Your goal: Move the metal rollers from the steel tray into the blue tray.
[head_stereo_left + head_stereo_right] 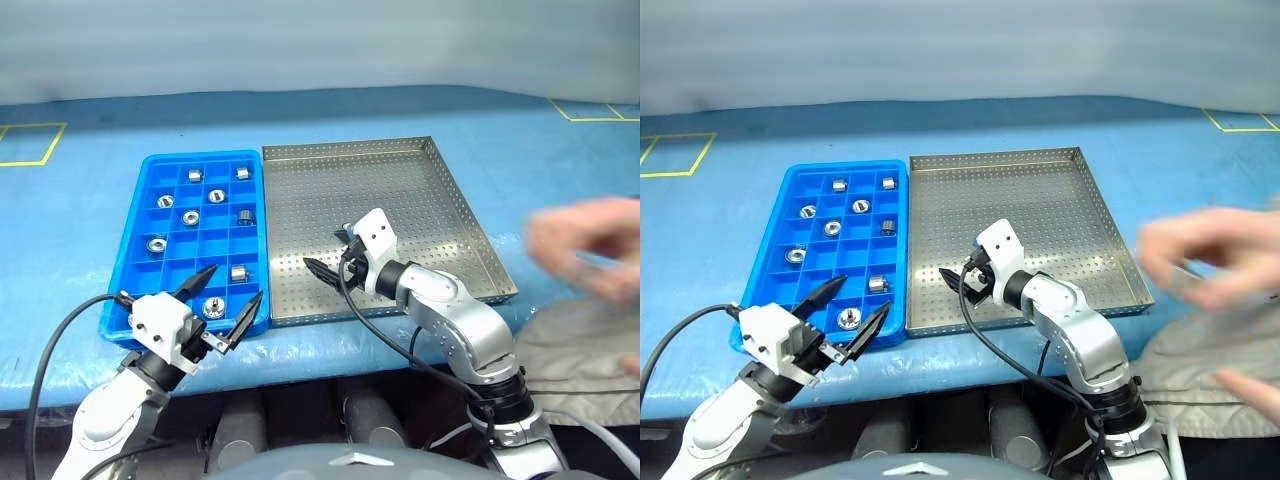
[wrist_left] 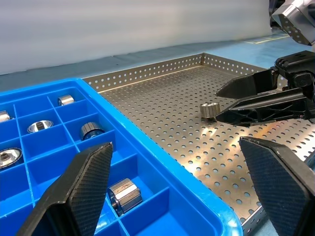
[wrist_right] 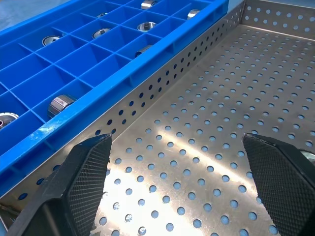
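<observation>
Blue tray (image 1: 150, 190) flush against the steel tray (image 1: 400, 160), long sides touching, on the blue-covered table (image 1: 80, 230). Metal rollers (image 1: 217, 195) scattered singly through the blue tray's compartments: two in the far row, others through the middle rows, one in the near row one compartment in from the wall shared with the steel tray. One more roller (image 2: 210, 109) lying on the steel tray's perforated floor, near the middle, right at the tips of the right gripper (image 1: 322, 271). Right gripper low over the steel tray's near end, pointing toward the blue tray, fingers spread wide, nothing between them. Left gripper (image 1: 230, 300) hovering at the blue tray's near edge, fingers likewise spread wide and empty, one fingertip over the near row of compartments, the other over the near corner next to the steel tray. Blurred hand of a person (image 1: 590, 245) beyond the steel tray's outer rim, above a grey cloth (image 1: 580, 350) on the table.
</observation>
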